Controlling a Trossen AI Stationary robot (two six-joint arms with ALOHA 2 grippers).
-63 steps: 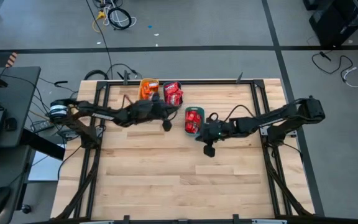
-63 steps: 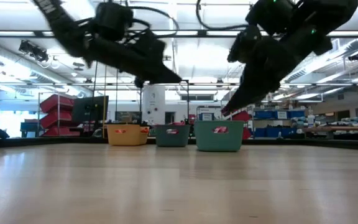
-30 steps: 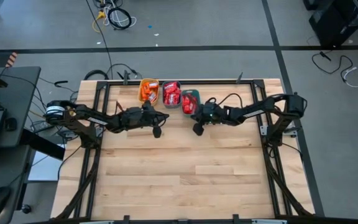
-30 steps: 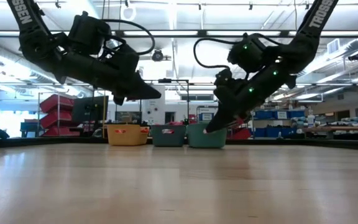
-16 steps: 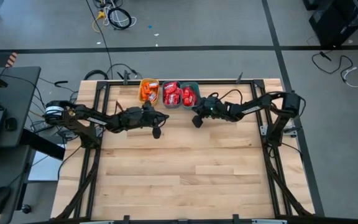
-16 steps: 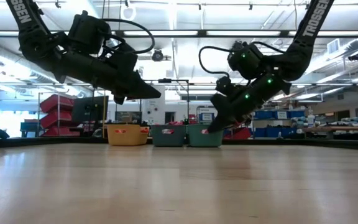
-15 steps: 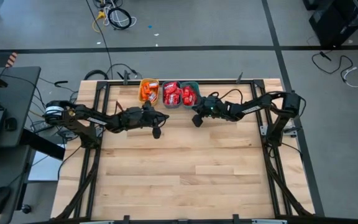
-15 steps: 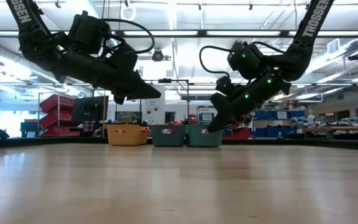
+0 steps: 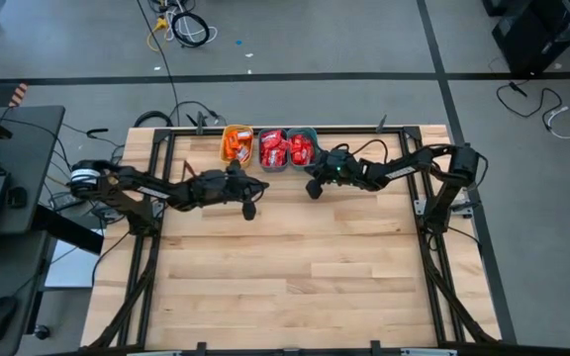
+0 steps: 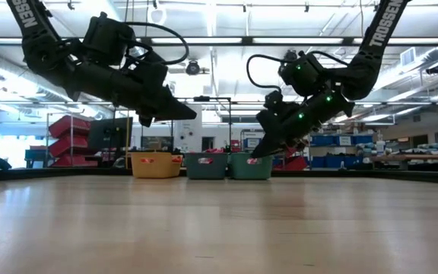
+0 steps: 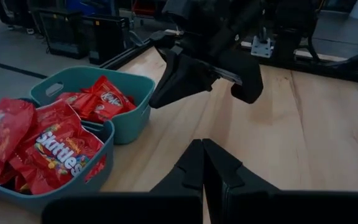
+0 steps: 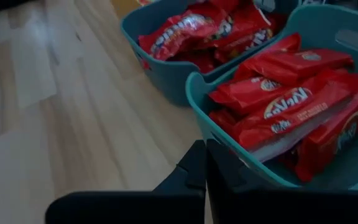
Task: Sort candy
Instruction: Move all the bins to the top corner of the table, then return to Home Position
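Three small plastic bins sit in a row at the far edge of the pale wooden table (image 9: 295, 267): a yellow bin (image 9: 236, 144) with orange-and-white packets (image 9: 234, 146), a middle grey-teal bin (image 9: 271, 150) of wide red Skittles packets (image 11: 58, 152), and a teal bin (image 9: 302, 148) of narrow red KitKat bars (image 12: 291, 106). All the candy you can see is already in bins; no loose sweet shows on the tabletop.

Your right gripper (image 9: 311, 191) hangs just beside the teal bin's near wall, fingers pressed together and holding nothing. Your left gripper (image 9: 248, 210) hovers over bare wood near the yellow bin, also clenched and empty.

Risks from here:
- The right gripper is very close to the teal bin's rim, so a sideways or downward move could knock the bin, shove it into the middle bin or off the table's back edge.
- Both grippers are near each other in front of the bins. If you swing either arm across, the two could clash.
- KitKat bars are piled up to the rim, so a bump could spill some out.

Readable writing: "Skittles" in white on the red packets in the left wrist view, "KitKat" logo on the red bars in both wrist views, and "TROSSEN" in white along the right arm's link in the low view. Orange packets' print is too small to read.
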